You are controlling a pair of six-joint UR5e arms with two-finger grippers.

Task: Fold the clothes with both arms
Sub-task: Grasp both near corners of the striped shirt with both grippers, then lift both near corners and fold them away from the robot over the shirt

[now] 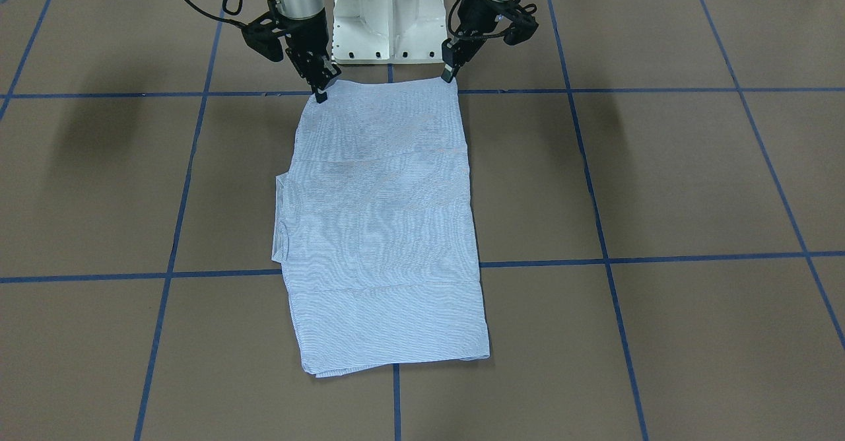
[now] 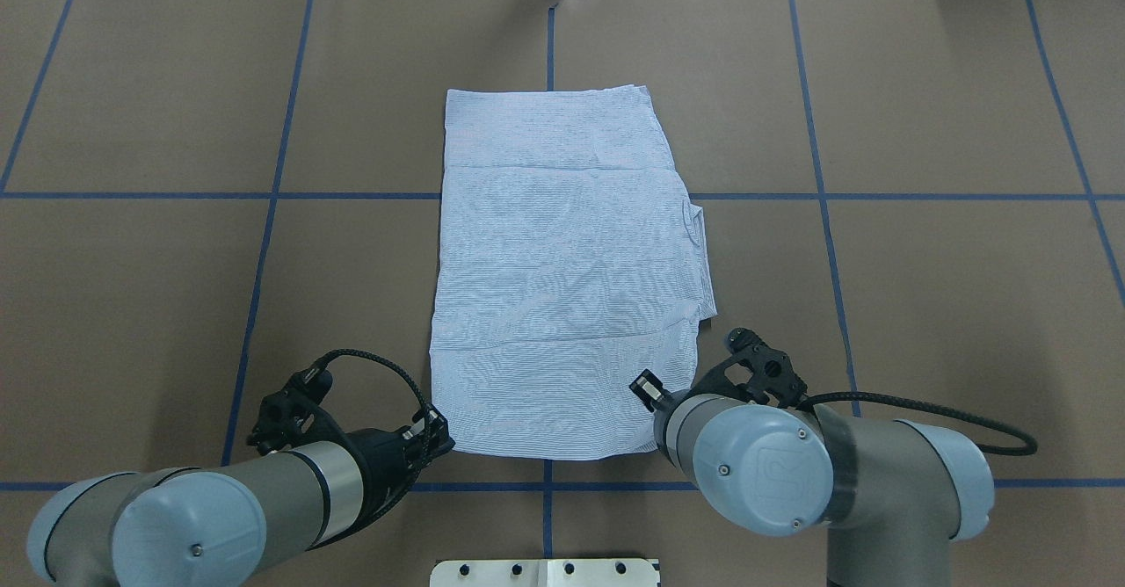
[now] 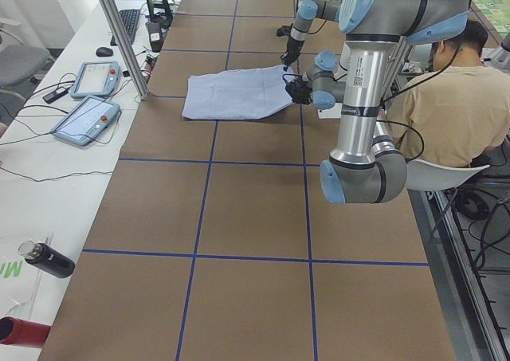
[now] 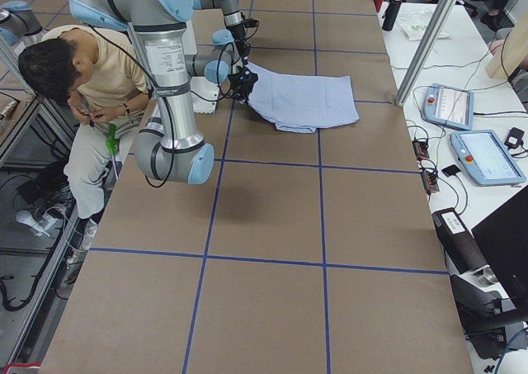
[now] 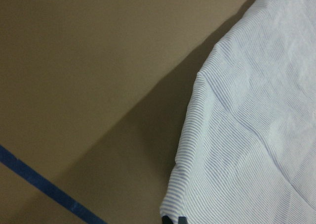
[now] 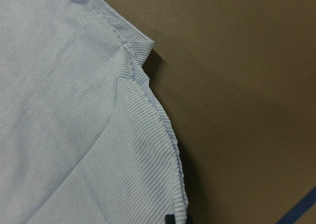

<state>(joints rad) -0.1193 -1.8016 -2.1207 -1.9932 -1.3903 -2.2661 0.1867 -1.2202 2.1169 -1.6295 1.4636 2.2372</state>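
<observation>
Table (image 1: 660,183): brown paper cover with a grid of blue tape lines. White metal pedestal (image 1: 388,12) at the robot's edge, between the two arms.

Robot's left side: silver-grey left arm with light blue joint caps (image 2: 220,499) reaches low over the table. Its black left gripper (image 1: 450,73) points down at the near left corner of the shirt. Jaws narrow, pinched on that corner. Wrist camera there: dark fingertips (image 5: 168,220) at the frame's bottom edge, striped cloth running into them, and a dark shadow on the paper under the hem, so the corner is a little off the table.

Middle: light blue-and-white finely striped shirt (image 2: 562,279), folded into one long rectangle. It lies flat except for its raised near end, lengthwise away from the robot, across the centre tape line. A few creases run across it. A small flap with a curved seam (image 2: 696,222) juts out along the edge on the robot's right; can't tell which part it is.

Robot's right side: matching right arm (image 2: 791,473), black cable looping behind it. Black right gripper (image 1: 321,91) is on the near right corner. Jaws close together, holding the hem; the wrist view shows the edge rising into them.

Side views: a person in a tan shirt (image 3: 454,106) sits behind the robot.
</observation>
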